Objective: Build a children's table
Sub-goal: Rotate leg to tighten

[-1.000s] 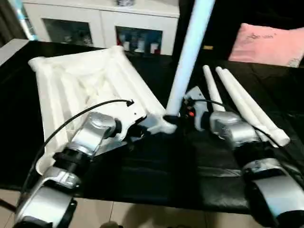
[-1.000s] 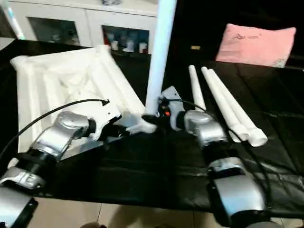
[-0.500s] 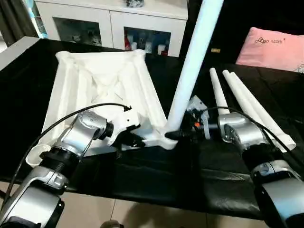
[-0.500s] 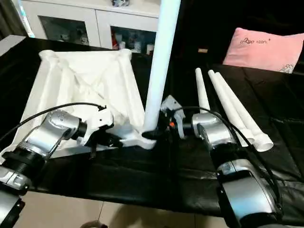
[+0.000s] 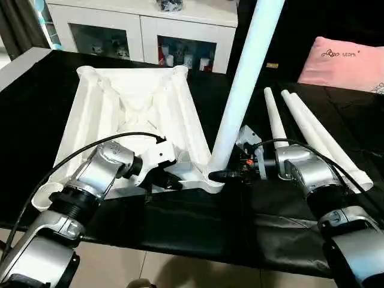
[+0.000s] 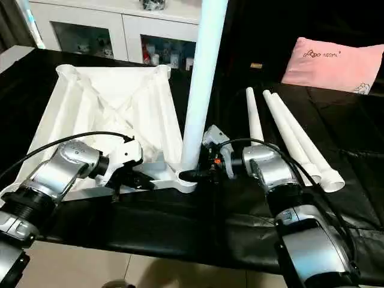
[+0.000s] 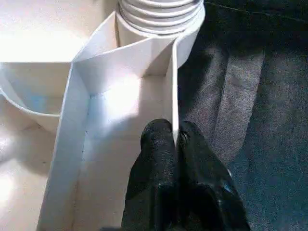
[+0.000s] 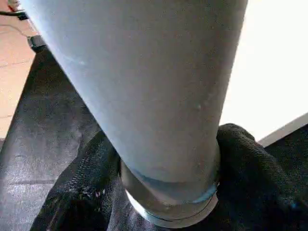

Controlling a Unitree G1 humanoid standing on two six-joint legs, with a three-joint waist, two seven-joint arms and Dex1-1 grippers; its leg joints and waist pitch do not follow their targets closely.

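The white tabletop (image 5: pixel 138 114) lies upside down on the black table, ribbed underside up. One white leg (image 5: pixel 240 90) stands nearly upright in the near right corner socket (image 5: pixel 213 179). My right gripper (image 5: pixel 223 174) is shut around the base of that leg, with black fingers (image 8: pixel 240 159) on both sides of the leg (image 8: pixel 144 86). My left gripper (image 5: pixel 171 183) is beside the same corner. It is shut on a thin rib (image 7: pixel 174 96) of the tabletop just below the socket (image 7: pixel 159 19). Three loose legs (image 5: pixel 312 132) lie side by side to the right.
A pink pillow (image 5: pixel 348 63) rests at the far right of the black table cover (image 5: pixel 198 228). A white glass-door cabinet (image 5: pixel 150 30) stands behind the table. The table's front edge runs just below my forearms, with light floor beyond it.
The whole picture has shifted, so the camera has moved. Both grippers keep their holds and the leg stays in the corner socket.
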